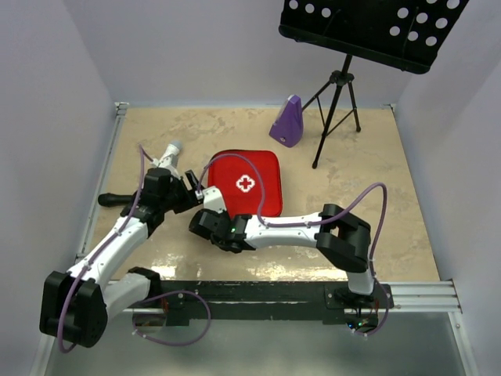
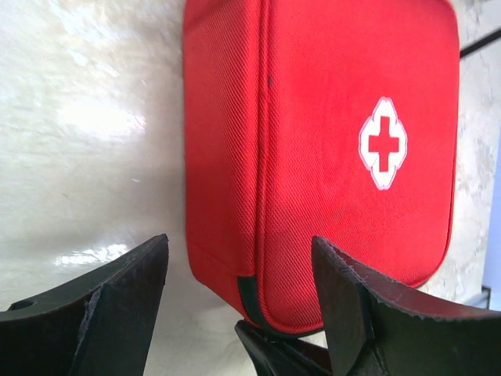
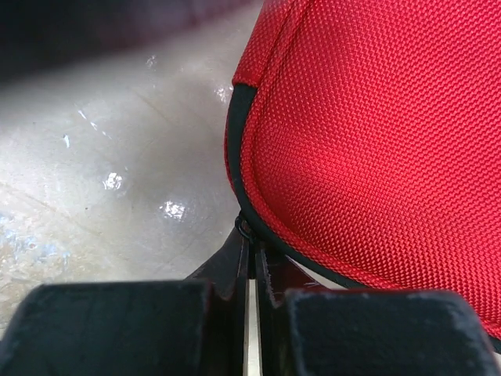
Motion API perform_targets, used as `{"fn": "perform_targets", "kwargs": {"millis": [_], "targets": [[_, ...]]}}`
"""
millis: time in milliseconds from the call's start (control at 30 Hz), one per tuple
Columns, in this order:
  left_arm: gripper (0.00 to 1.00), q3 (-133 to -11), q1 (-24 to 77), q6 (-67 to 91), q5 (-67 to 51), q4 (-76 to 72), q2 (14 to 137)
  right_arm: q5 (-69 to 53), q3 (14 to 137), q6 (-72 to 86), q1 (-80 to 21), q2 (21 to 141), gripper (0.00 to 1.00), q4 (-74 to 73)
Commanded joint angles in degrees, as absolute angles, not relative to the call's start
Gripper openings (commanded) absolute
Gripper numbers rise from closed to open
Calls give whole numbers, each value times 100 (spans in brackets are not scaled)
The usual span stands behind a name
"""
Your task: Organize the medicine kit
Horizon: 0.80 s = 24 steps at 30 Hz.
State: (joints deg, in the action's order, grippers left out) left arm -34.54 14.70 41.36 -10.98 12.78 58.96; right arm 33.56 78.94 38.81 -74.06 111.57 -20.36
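Observation:
The medicine kit (image 1: 246, 182) lies zipped shut on the table, red with a white cross emblem facing up. In the left wrist view the medicine kit (image 2: 329, 141) fills the upper right. My left gripper (image 2: 239, 241) is open, its two fingers standing either side of the kit's near corner without touching it. It hovers at the kit's left edge (image 1: 192, 186). My right gripper (image 3: 250, 235) is shut on a small black zipper pull at the corner of the medicine kit (image 3: 376, 141). In the top view the right gripper (image 1: 211, 210) sits at the kit's near-left corner.
A purple metronome-shaped object (image 1: 288, 121) stands behind the kit. A black music stand (image 1: 368, 31) on a tripod rises at the back right. A white tube-like item (image 1: 171, 153) and a dark handle (image 1: 109, 200) lie by the left arm. Walls enclose the table.

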Motion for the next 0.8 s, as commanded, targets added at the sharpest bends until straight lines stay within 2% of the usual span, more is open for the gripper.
{"fn": "perform_targets", "kwargs": {"millis": [0, 133, 500, 767], "targets": [[78, -3322, 1739, 4333, -1749, 564, 6265, 3103, 7525, 3761, -7479, 10785, 0, -1873], [76, -3331, 2100, 4465, -1951, -190, 6942, 3094, 7137, 3946, -7479, 10600, 0, -1784], [43, -3410, 2075, 4131, -888, -9, 7699, 3304, 6531, 4719, -7479, 9915, 0, -2346], [42, -3656, 1978, 3999, -721, 167, 8235, 3305, 5530, 5527, -7401, 9379, 0, -2593]]}}
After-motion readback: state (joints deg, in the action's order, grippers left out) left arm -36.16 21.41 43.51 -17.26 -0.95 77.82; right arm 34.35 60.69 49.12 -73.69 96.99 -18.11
